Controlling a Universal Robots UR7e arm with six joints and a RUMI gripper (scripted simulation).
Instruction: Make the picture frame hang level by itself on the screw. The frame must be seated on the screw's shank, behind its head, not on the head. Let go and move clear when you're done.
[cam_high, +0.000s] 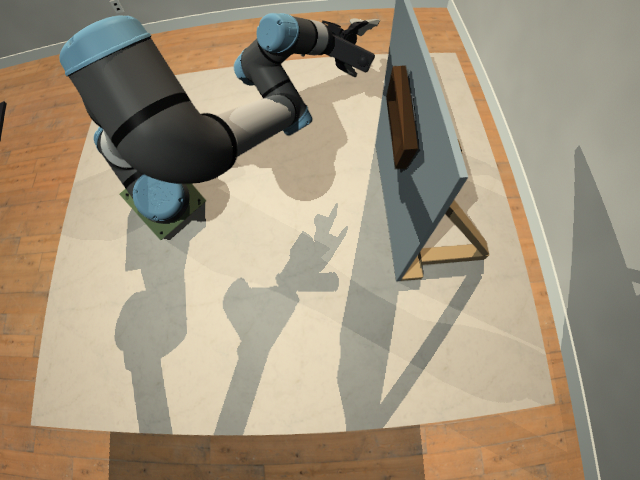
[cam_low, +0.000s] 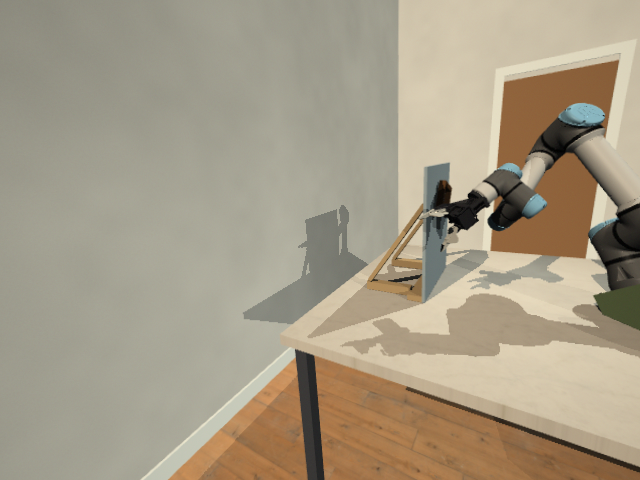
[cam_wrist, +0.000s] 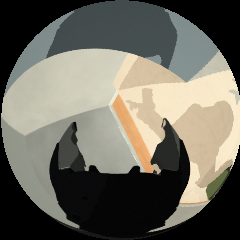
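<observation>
In the top view, the open, unloaded tool (cam_high: 368, 45) (cam_low: 436, 232) (cam_wrist: 118, 120) hovers above and left of the upright brown frame (cam_high: 404, 124) (cam_low: 443, 194).

The arm (cam_high: 180, 139) (cam_low: 612, 170) has dark grey and pale tubes, rounded blue caps and a black gripper (cam_high: 356, 43) (cam_low: 439, 228) (cam_wrist: 118, 120).

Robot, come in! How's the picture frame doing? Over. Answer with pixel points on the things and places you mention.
Gripper (cam_high: 368, 49) (cam_low: 435, 229) (cam_wrist: 118, 120) open, holding nothing. Picture frame (cam_high: 407, 124) (cam_low: 444, 192) up on the blue board (cam_high: 385, 206) (cam_low: 434, 268). Screw hidden; seating can't be told. Over.
</observation>
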